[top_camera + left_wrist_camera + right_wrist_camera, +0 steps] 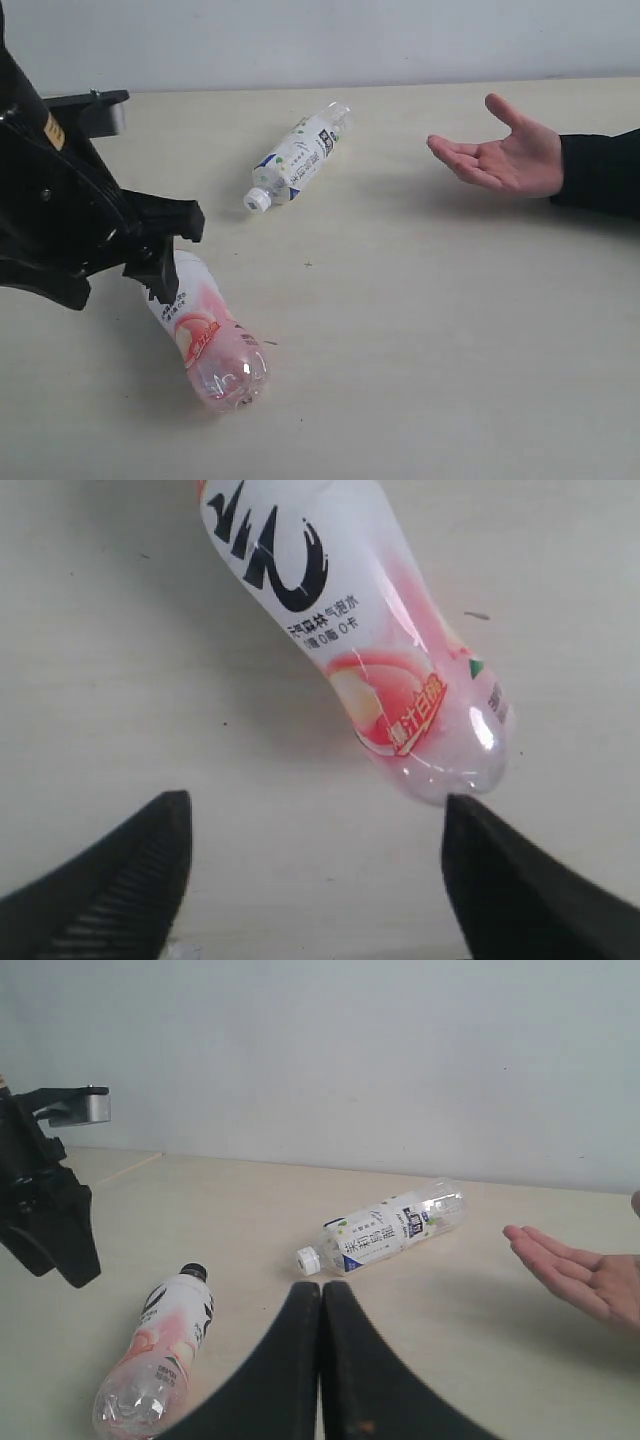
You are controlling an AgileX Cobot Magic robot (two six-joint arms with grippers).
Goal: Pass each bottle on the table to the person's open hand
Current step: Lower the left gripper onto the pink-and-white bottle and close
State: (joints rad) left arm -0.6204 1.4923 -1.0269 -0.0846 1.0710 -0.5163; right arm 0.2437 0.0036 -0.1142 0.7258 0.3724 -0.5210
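Observation:
A pink-white bottle (212,338) with a black cap lies on its side on the table (420,330), at the front left. My left gripper (318,805) hangs open above the table beside it. Only bare table lies between the fingers, and the bottle's clear base (455,770) shows just past one fingertip (470,825). A white-capped bottle (298,158) with a white label lies farther back, near the middle. The person's open hand (505,155) is held palm up at the right. My right gripper (320,1288) is shut and holds nothing. It is out of the exterior view.
The black left arm (60,210) fills the left side of the exterior view and covers the pink-white bottle's (160,1345) cap end there. A pale wall (320,40) runs behind the table's far edge. The dark sleeve (600,170) reaches in from the right.

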